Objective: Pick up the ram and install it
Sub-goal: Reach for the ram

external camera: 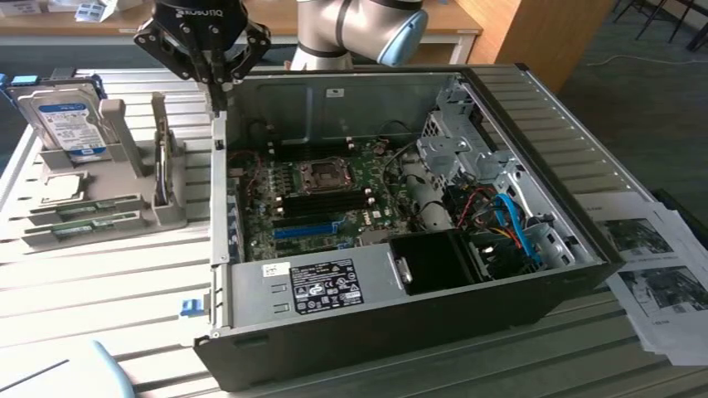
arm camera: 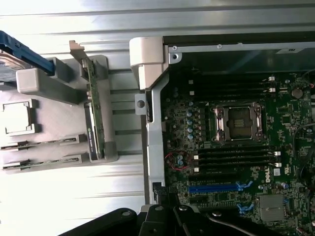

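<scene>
Ram untouched; reach-to-pick step, judged.
Two sticks lie in grey tray on desk, exterior view's left. Tool hangs at computer case corner, fingers apparently together, empty. Grasp needs them apart, over stick.

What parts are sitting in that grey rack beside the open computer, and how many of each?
Silver box-shaped hard drive with blue-white label: 1
Square silver processor chip: 1
Thin green ram sticks: 2
Upright green card with metal bracket: 1
Total: 5
</scene>
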You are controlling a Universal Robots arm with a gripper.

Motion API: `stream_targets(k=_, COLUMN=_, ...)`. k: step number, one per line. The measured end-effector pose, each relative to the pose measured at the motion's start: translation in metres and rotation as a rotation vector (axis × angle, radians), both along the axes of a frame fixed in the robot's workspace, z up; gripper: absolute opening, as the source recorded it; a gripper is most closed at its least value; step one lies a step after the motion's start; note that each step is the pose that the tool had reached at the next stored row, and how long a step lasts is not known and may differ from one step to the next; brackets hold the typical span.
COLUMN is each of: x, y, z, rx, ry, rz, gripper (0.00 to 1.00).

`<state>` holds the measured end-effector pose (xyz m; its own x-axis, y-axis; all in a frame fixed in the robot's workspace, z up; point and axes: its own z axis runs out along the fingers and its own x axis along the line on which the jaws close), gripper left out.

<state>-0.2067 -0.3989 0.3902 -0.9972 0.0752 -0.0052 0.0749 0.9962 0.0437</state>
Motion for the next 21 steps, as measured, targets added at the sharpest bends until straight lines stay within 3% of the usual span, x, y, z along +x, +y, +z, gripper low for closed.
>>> stream_targets(k=21, x=-0.048, y=0.0000, z=-0.0007, rx=0.0001, ry=0.0022, rz=0.000, gripper=0.09)
